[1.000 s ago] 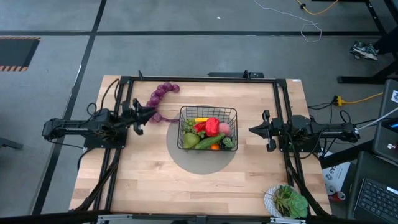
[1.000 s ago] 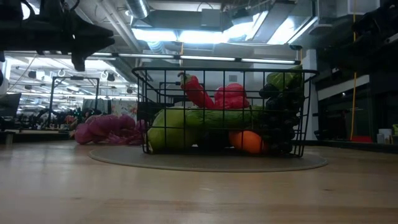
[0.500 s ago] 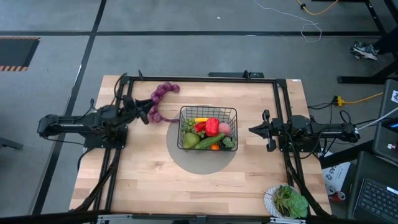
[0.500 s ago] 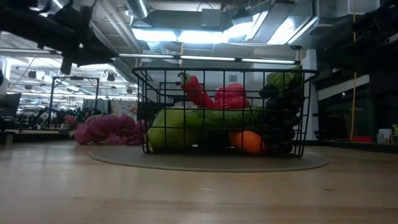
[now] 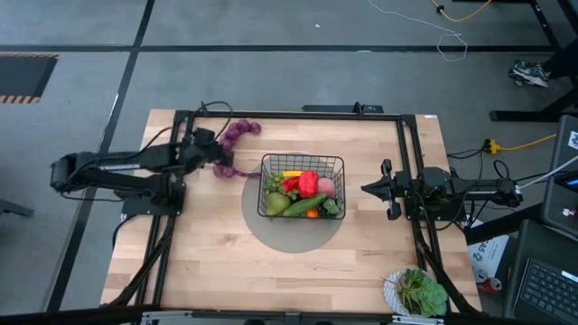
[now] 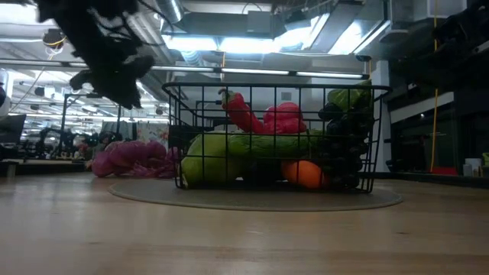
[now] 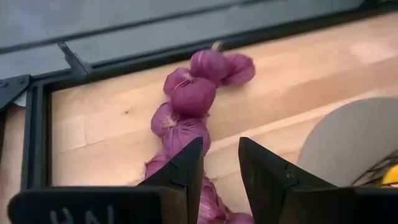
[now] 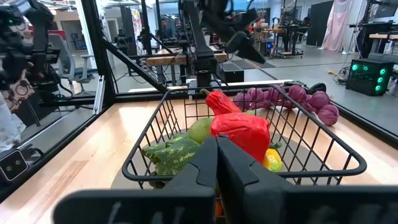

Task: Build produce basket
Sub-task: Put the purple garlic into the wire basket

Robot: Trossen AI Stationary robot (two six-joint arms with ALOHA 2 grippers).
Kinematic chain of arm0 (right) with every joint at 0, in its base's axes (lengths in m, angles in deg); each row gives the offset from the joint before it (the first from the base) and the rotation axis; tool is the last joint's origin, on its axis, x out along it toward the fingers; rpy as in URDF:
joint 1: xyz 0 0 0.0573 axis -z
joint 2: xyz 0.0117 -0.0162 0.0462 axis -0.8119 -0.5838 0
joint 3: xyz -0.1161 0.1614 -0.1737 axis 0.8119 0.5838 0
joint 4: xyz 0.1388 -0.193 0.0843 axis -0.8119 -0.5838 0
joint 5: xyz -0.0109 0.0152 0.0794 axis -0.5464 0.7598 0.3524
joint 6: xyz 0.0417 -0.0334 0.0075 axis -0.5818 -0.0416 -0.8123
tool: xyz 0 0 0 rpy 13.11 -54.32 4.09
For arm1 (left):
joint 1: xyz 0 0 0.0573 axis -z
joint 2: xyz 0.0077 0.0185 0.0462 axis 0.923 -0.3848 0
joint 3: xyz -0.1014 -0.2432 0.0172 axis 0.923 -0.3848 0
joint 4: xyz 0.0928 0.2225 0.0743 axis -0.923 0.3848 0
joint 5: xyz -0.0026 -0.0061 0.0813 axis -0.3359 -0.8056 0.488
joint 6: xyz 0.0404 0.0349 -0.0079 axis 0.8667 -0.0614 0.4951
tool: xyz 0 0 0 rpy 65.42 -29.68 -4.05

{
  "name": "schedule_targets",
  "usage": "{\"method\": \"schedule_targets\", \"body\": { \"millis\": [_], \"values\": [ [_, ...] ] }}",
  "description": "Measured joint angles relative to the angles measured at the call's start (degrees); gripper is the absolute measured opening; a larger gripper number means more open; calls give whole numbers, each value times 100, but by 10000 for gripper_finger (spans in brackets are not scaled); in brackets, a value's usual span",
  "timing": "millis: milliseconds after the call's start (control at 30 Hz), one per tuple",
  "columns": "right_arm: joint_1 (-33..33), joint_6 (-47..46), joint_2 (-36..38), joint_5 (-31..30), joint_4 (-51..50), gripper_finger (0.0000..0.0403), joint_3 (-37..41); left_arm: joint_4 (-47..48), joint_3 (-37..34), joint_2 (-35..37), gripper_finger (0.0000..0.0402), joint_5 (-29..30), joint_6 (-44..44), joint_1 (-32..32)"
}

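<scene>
Left tool [image 5: 220, 154] above grape string [image 5: 237, 134] — beside basket [image 5: 302, 185].

Bright overhead lights — low view backlit, dim.

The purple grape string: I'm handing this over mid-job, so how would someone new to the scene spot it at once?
Start from the black wire basket in the middle of the table. Look at the bare wood off its left far corner, under the left gripper: the purple grape string lies there in a curved line. It is the only purple piece.
</scene>
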Motion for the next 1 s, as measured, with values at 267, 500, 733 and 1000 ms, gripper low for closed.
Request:
{"method": "schedule_targets", "body": {
  "millis": [267,500,733,1000],
  "values": [
    [0,0,0,0,0,3,0,142,762,-1397,96,456,987,-838],
    [-2,0,0,2,0,3,0,171,883,-1820,96,248,1054,-1152],
    [0,0,1,2,0,3,0,122,883,-2006,96,199,917,-1163],
    [0,0,0,2,0,3,0,119,881,-2021,108,27,898,-1163]
  ]
}}
